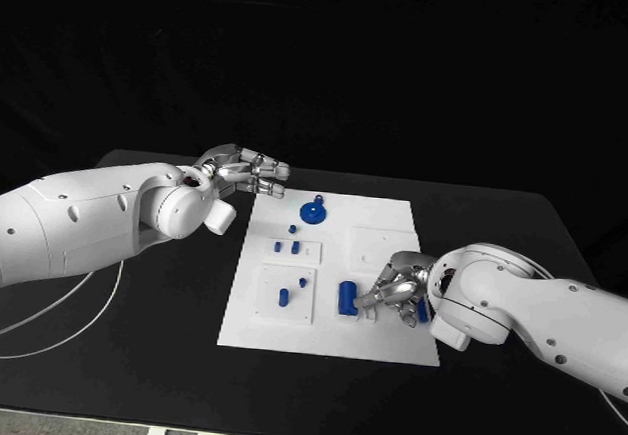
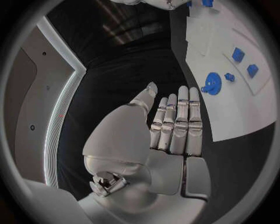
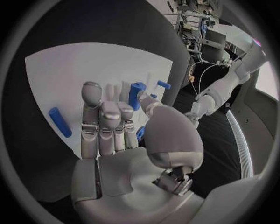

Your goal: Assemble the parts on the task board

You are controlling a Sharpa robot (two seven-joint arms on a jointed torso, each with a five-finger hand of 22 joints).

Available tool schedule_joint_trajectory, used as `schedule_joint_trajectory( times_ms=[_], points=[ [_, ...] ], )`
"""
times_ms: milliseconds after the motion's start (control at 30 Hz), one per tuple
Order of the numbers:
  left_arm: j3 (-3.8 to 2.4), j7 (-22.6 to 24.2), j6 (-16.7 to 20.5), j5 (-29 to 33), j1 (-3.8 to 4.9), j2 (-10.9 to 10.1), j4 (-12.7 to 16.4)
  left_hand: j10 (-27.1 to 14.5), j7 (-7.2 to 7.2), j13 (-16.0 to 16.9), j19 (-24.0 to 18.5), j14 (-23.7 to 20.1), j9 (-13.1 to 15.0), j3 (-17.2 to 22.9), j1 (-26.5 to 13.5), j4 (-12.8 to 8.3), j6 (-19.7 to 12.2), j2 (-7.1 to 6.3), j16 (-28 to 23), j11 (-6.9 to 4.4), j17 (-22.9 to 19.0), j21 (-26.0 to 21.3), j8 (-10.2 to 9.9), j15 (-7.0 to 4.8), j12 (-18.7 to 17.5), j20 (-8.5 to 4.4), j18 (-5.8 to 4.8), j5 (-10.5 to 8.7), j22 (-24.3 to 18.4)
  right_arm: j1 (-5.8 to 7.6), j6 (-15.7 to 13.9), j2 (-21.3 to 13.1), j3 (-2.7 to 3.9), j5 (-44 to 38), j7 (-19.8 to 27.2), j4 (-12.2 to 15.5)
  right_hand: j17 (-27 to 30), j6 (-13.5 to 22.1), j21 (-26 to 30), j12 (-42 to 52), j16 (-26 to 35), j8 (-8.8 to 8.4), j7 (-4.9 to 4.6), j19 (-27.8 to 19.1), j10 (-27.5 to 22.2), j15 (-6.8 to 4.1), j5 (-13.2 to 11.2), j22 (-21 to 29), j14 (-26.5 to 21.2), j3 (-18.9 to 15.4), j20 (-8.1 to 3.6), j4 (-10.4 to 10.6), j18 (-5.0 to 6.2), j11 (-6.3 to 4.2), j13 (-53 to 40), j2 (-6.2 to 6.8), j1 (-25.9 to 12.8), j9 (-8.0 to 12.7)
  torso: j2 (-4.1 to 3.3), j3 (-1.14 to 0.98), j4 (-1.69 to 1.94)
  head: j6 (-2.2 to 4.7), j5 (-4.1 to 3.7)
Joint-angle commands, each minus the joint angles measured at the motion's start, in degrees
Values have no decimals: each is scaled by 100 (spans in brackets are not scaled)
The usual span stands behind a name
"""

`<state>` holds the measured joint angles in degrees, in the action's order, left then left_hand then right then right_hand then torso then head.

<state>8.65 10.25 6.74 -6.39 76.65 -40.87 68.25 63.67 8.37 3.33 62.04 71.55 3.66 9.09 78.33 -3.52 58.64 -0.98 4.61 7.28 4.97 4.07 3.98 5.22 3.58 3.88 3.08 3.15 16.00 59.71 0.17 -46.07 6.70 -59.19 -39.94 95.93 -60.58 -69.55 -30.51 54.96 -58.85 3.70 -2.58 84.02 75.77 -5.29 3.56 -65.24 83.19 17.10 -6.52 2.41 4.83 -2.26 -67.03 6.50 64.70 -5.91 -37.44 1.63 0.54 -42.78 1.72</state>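
The white task board (image 1: 386, 223) lies mid-table with several blue parts on it. A round blue knob (image 1: 314, 213) (image 2: 213, 84) sits near its far edge, two small blue blocks (image 1: 286, 246) (image 2: 238, 54) nearer me. My left hand (image 1: 245, 171) (image 2: 175, 126) hovers by the board's far left corner, fingers straight, holding nothing. My right hand (image 1: 396, 286) (image 3: 111, 126) hovers over the board's near right part, beside a blue cylinder (image 1: 347, 297). An upright blue part (image 3: 137, 93) stands just beyond its thumb tip. Another blue cylinder (image 3: 60, 122) lies on the board (image 3: 70, 74).
A white cable (image 1: 62, 310) trails over the table's left side under my left arm. Small blue pegs (image 1: 282, 296) stand in a raised white plate on the board's near left. A blue part (image 1: 421, 310) lies under my right wrist.
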Motion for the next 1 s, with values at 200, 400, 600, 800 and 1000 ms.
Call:
schedule_joint_trajectory(
  times_ms=[200,400,600,800,1000],
  points=[
    [-4,2,-95,-22,8,7,7,-50,-6,4,52,-42,9,1,-7,33,-36,-13,-27,7,9,23,1,-3,29,9,-30,-17,-31,-6,276,74,1,-422,-105,-13,15,-98,-45,48,-47,-4,5,244,46,-10,188,-26,2,-430,-15,-86,-40,-4,-3,146,136,-1,-2,0,6,-21,5],
    [-4,-6,-103,-24,8,6,5,-50,-6,4,52,-42,9,1,-7,33,-36,-13,-27,7,9,23,1,-3,29,9,-30,-17,-31,-6,292,96,1,-446,-80,-25,20,-102,-47,59,-62,-4,3,242,52,-7,111,-34,-2,-545,-13,132,-38,0,-1,216,148,-11,-1,0,3,-33,14],
    [-4,-16,-113,-25,8,4,4,-52,-5,4,55,-43,9,2,-12,40,-38,-10,-27,8,9,25,1,-2,29,9,-30,-18,-49,-7,325,99,0,-452,-68,-17,24,-103,-51,62,-68,-3,0,243,53,-7,49,-39,-3,-577,-12,269,-37,1,3,257,172,-25,-3,-4,3,-44,21],
    [-3,-21,-118,-29,7,5,4,-52,-5,4,55,-43,9,2,-12,40,-38,-10,-27,8,9,25,1,-2,29,9,-30,-18,-49,-7,338,117,-3,-514,-88,-30,26,-114,-50,68,-70,-5,6,243,60,-10,122,-40,-3,-540,-13,210,-40,-3,0,201,243,-27,0,-2,-2,-51,19],
    [-3,-24,-124,-30,7,4,3,-52,-5,4,55,-43,9,2,-12,40,-38,-10,-27,8,9,25,1,-2,29,9,-30,-18,-49,-11,332,127,-4,-575,-80,-21,31,-123,-56,70,-70,-4,14,245,64,-11,176,-43,-4,-522,-16,110,-44,-9,-1,168,231,-20,-2,-7,2,-54,21]
  ],
)
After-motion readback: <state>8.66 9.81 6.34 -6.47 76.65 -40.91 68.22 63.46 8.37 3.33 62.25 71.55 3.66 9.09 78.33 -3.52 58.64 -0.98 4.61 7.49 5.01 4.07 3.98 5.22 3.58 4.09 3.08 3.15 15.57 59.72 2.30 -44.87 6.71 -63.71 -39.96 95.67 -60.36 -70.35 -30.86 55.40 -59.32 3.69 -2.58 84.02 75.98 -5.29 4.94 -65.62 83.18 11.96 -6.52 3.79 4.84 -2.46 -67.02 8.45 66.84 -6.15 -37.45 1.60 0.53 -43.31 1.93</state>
